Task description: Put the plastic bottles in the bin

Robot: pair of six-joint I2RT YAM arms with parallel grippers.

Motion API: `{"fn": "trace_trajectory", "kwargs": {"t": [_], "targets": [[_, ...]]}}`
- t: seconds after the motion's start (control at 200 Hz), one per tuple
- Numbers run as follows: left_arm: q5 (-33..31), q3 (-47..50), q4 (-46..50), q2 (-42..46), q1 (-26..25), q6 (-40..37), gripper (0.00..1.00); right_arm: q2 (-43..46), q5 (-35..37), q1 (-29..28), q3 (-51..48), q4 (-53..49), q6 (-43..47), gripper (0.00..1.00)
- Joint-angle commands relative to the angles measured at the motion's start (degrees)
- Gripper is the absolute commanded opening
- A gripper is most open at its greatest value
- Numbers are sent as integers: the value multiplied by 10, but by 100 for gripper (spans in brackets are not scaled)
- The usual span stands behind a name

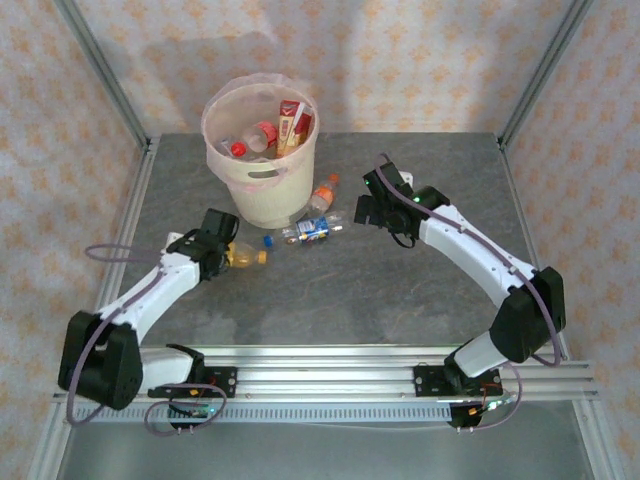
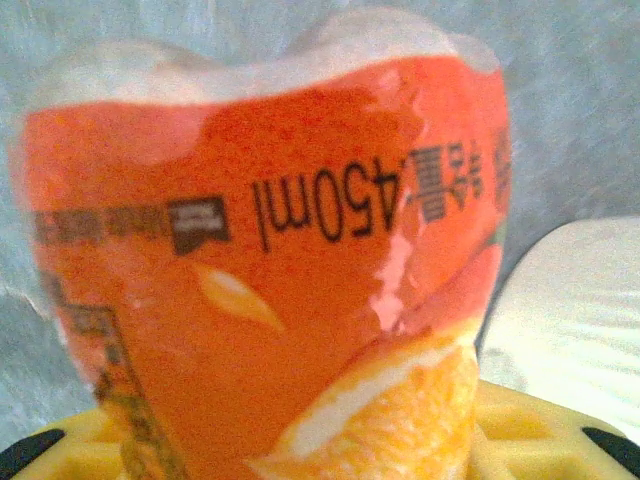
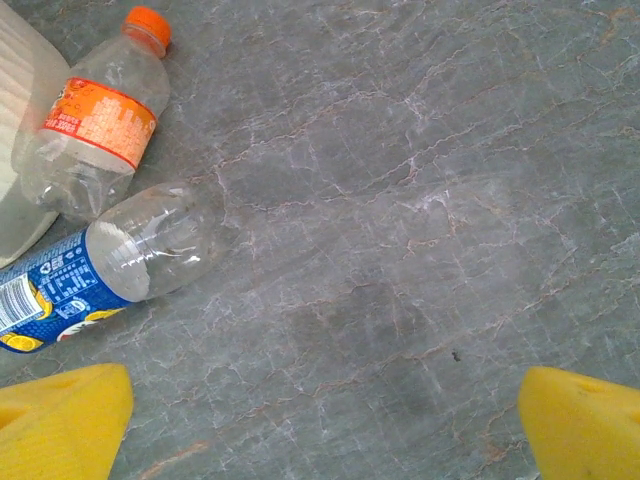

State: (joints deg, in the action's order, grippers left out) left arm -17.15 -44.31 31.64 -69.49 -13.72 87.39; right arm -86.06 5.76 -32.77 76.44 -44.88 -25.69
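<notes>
Plainly, "450ml" is printed in dark type on the orange-labelled bottle point(image 2: 270, 260), read upside down in the left wrist view. Chinese characters are set beside it, and a cut orange is pictured lower on the label. This bottle is pinched between the left fingers point(image 2: 540, 430), whose yellow pads are pressed against its two sides. Its clear wall is dented inward at the end farthest from the fingers. In the top view it is held on its side above the table point(image 1: 400, 290), with its orange cap pointing away from the left fingers. The right fingers point(image 3: 60, 420) are spread wide above bare table, with nothing between them. Ahead of them and to their left, two bottles lie on their sides. The orange-capped bottle point(image 3: 100, 125) carries an orange band with small white writing that cannot be read. The blue-labelled bottle point(image 3: 120, 260) is nearer to the fingers and lies just beside the first. A barcode and small print are seen on its label, but no brand can be made out. The bin point(image 1: 262, 185) stands upright beyond both pairs of fingers, with the orange-capped bottle close against its wall. Inside it, a red-capped bottle, a red-labelled one and red-and-yellow cartons are seen, their writing too small to tell.
</notes>
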Motion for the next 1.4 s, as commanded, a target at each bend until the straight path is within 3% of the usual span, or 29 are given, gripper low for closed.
{"fn": "trace_trajectory", "kwargs": {"t": [0.0, 0.14, 0.275, 0.47, 0.631, 0.791, 1.056, 1.256, 1.396], "targets": [[-123, -39, 85, 58, 8, -92, 49, 15, 10, 3, -12, 7, -9, 99], [-181, -104, 96, 117, 13, -259, 49, 15, 7, 3, -17, 8, -12, 99], [-198, -197, 94, 137, 15, -446, 48, 26, 4, 3, -26, 12, -17, 99], [-127, -382, 97, 76, 18, -725, 48, 42, -9, 4, -39, 31, -24, 99], [-69, -529, 78, -20, 18, -869, 48, 48, -11, 3, -42, 34, -30, 99], [-16, -645, 39, -118, 18, -975, 49, 56, -14, 3, -46, 32, -38, 99], [40, -866, 51, -287, 18, -1049, 49, 61, -37, 3, -59, 54, -60, 99], [70, -1047, 126, -433, 19, -1110, 50, 59, -52, 3, -66, 58, -76, 99], [65, -1078, 136, -478, 21, -1160, 51, 62, -58, 3, -77, 63, -86, 99]]}}
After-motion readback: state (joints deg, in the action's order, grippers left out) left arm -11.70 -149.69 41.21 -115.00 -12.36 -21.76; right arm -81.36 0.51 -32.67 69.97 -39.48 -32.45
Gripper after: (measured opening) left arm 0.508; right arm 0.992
